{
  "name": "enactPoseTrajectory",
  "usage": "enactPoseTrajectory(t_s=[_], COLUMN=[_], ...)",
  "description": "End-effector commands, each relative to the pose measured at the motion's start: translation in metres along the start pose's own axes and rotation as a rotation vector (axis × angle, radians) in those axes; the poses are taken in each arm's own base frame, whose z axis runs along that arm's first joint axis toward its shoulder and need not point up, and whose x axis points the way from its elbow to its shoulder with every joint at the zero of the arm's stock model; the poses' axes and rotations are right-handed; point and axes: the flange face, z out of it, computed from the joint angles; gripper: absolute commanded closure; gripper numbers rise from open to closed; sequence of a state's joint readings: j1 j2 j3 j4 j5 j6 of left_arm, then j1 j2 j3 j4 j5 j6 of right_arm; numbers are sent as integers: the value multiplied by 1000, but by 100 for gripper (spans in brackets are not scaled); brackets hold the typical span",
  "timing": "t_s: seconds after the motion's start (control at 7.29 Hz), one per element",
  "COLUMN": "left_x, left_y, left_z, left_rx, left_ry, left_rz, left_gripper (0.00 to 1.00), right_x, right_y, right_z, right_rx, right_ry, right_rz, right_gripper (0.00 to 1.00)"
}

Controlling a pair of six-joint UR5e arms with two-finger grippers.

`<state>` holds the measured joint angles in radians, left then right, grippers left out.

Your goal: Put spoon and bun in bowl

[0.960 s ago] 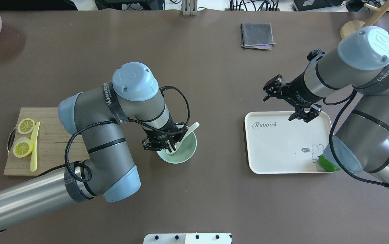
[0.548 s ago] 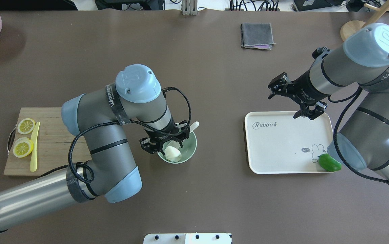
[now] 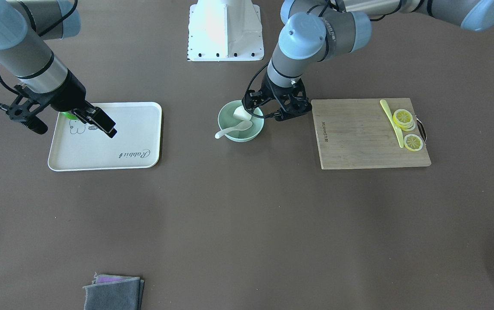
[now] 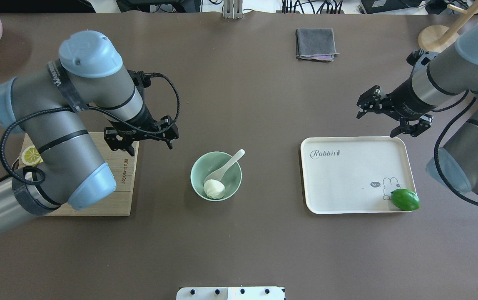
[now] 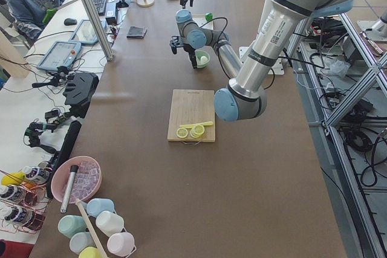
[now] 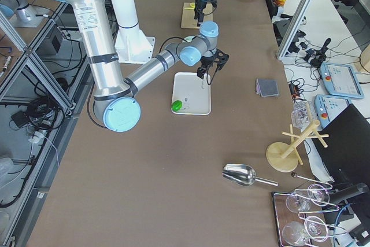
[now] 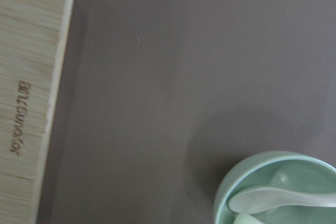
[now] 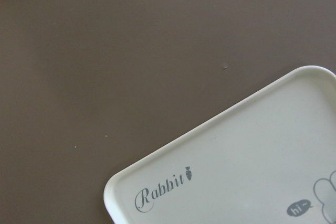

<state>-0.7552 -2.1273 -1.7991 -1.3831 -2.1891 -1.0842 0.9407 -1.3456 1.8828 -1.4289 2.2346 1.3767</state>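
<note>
the bun [image 4: 214,188] lies in the bowl [image 4: 194,177], the spoon [image 4: 227,164] beside it, handle over the rim. the bowl stands on the desk [image 4: 264,104] right of the left end effector [image 4: 142,141], nearer the robot. we see that end effector released, empty, above the cutting board [image 4: 124,191] edge. the right end effector [image 4: 385,120] hangs released just past the tray [image 4: 347,179].

Links: silver-grey metal tubes on the left arm [image 4: 56,137] and right arm [image 4: 451,75].
Joint caps [image 4: 89,52]: pale blue, rounded, each with a raised logo and small screws on its face.
Straps [image 4: 62,85]: black with white lettering, wrapped round the upper joints.
Cable [image 4: 178,100]: black, looping out at 2 o'clock of the left wrist in the overhead view.
Tools: left tool [image 4: 143,141] and right tool [image 4: 377,124] are black, skeletal and two-fingered.
Pedestal [image 3: 224,30]: white, with dark bolts along its edge.
</note>
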Motion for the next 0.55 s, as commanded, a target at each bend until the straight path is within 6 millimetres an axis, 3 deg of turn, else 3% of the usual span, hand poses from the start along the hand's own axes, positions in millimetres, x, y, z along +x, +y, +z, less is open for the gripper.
enactPoseTrajectory(t_s=[0.0,0.14,0.27,0.41], left_x=[-108,-167,-232,-284], left_y=[-62,-84,-96,-103], left_z=[-36,-48,-57,-66], left_rx=[1,3,-6,-13], left_ry=[-116,-145,-168,-185], left_rz=[203,287,347,379], left_gripper=[2,2,2,2], right_x=[52,87,119,156], right_y=[-52,-64,-75,-83], right_z=[-18,-22,-27,-30], right_rx=[-26,-29,-28,-23], right_ry=[2,14,25,44], right_rz=[-48,-86,-142,-190], right_gripper=[0,0,0,0])
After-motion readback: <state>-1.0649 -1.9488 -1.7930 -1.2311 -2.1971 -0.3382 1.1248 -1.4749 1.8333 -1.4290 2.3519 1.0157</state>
